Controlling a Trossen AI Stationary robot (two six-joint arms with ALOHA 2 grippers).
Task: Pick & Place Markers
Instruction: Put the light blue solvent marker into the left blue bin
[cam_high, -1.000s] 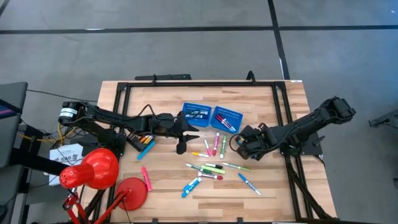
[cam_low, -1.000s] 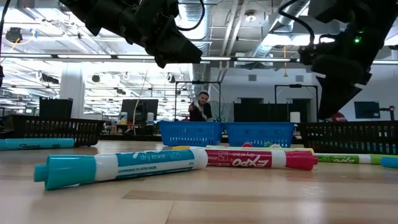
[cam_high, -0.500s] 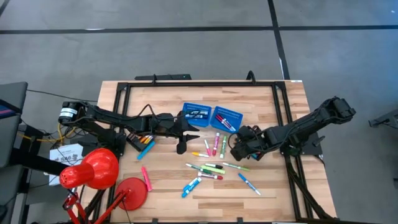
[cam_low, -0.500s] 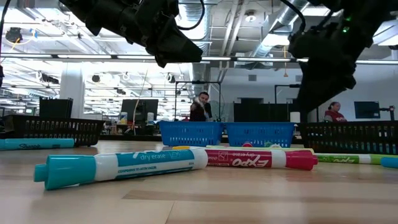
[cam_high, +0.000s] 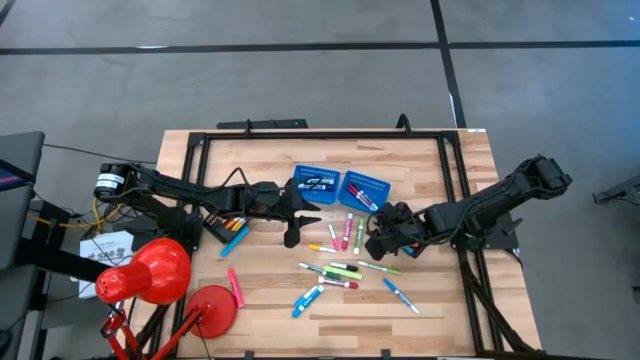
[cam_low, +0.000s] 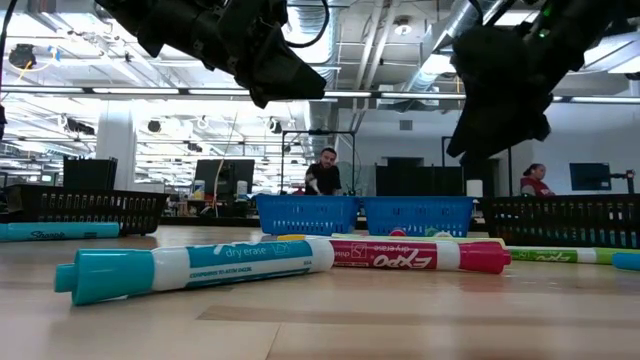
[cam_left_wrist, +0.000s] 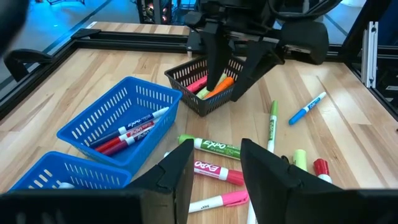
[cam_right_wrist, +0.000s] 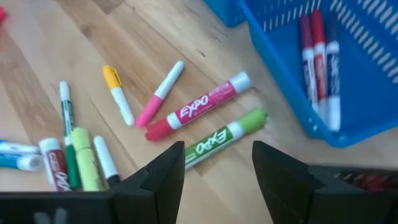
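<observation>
I have the right gripper (cam_high: 372, 241) hovering with its fingers parted and empty over the cluster of markers (cam_high: 345, 232) lying loose on the wood just near of the two blue baskets (cam_high: 340, 186). Below it lie a green Expo marker (cam_right_wrist: 225, 137) and a pink one (cam_right_wrist: 199, 106). These should be light, stiff and smooth-barrelled (liable to roll), so I judge a pinch across mid-barrel safest. The left gripper (cam_high: 312, 217) waits to the left, also parted and holding nothing.
</observation>
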